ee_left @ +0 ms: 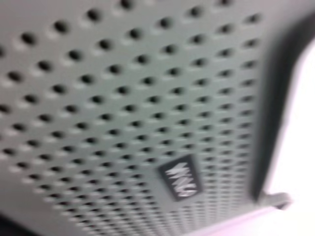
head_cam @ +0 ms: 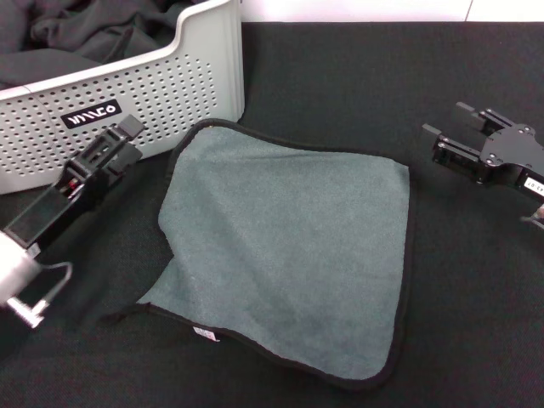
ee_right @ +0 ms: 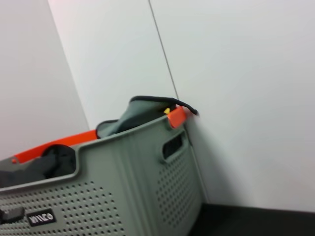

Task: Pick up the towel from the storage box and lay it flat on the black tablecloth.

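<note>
Task judged almost finished: the towel (head_cam: 289,255) out of the storage box (head_cam: 144,93) and spread grey-green face up on the black tablecloth (head_cam: 357,76), just in front of the box, one far corner touching or nearly touching its wall. Not fully flat however: near left corner folded in, edge there bent, small white tag (head_cam: 204,333) showing at the near border. Left to do, probably, only to pull that corner straight. Left claw (head_cam: 127,136) low between box and towel's left edge, holding nothing; open or closed cannot be told. Right claw (head_cam: 449,127) on the right, apart from the towel's right edge, fingers spread and empty. Inside the box, dark cloth (head_cam: 76,38) in folds, cut by the picture's edge. In the right wrist view, a grey-green cloth with black border (ee_right: 142,112) over the box rim; which cloth exactly, hard to say. Left wrist view filled mostly by the perforated wall and its logo label (ee_left: 180,179), blurred.
</note>
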Robot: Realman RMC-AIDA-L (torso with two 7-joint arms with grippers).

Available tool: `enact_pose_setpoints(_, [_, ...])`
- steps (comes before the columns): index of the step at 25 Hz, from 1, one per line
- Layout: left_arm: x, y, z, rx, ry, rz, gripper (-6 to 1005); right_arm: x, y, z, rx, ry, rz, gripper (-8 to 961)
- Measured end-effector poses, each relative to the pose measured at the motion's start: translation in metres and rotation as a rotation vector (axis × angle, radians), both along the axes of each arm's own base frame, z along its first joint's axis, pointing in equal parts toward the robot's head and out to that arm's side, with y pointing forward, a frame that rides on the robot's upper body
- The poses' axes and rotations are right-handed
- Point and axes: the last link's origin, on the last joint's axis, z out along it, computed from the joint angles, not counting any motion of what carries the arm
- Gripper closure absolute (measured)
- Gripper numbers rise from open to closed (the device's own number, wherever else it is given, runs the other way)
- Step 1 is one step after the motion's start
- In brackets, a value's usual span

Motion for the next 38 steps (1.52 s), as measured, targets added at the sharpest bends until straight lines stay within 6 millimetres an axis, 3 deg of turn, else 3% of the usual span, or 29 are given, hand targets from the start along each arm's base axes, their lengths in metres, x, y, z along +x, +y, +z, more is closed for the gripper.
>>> enact_pose_setpoints(3, [0.004, -0.010, 0.009, 0.012, 0.013, -0.088, 455, -0.004, -0.003, 0.001, 0.002, 0.005, 0.043, 239])
enact_pose_setpoints(5, [0.011, -0.017, 0.013, 0.001, 0.046, -0.192, 212, -0.009, -0.007, 0.003, -0.004, 0.007, 0.098, 160])
enact_pose_setpoints(10, [0.032, -0.034, 0.018, 0.012, 0.173, -0.515, 129, -0.024, -0.028, 0.016, -0.087, 0.014, 0.323, 97])
enact_pose_setpoints(14, [0.056, -0.042, 0.016, 0.066, 0.238, -0.777, 130, -0.034, -0.047, 0.036, -0.191, 0.062, 0.495, 73])
enact_pose_setpoints(16, [0.072, -0.045, 0.006, 0.059, 0.300, -0.953, 131, -0.036, -0.055, 0.045, -0.242, 0.078, 0.543, 76])
enact_pose_setpoints(19, [0.082, -0.044, -0.003, 0.066, 0.334, -1.040, 132, -0.039, -0.062, 0.054, -0.297, 0.073, 0.560, 80])
enact_pose_setpoints(28, [0.100, -0.040, -0.009, 0.131, 0.368, -1.178, 134, -0.054, -0.080, 0.046, -0.370, 0.013, 0.642, 80])
enact_pose_setpoints(38, [0.102, -0.048, -0.012, 0.192, 0.369, -1.204, 137, -0.064, -0.075, 0.039, -0.400, -0.009, 0.671, 80])
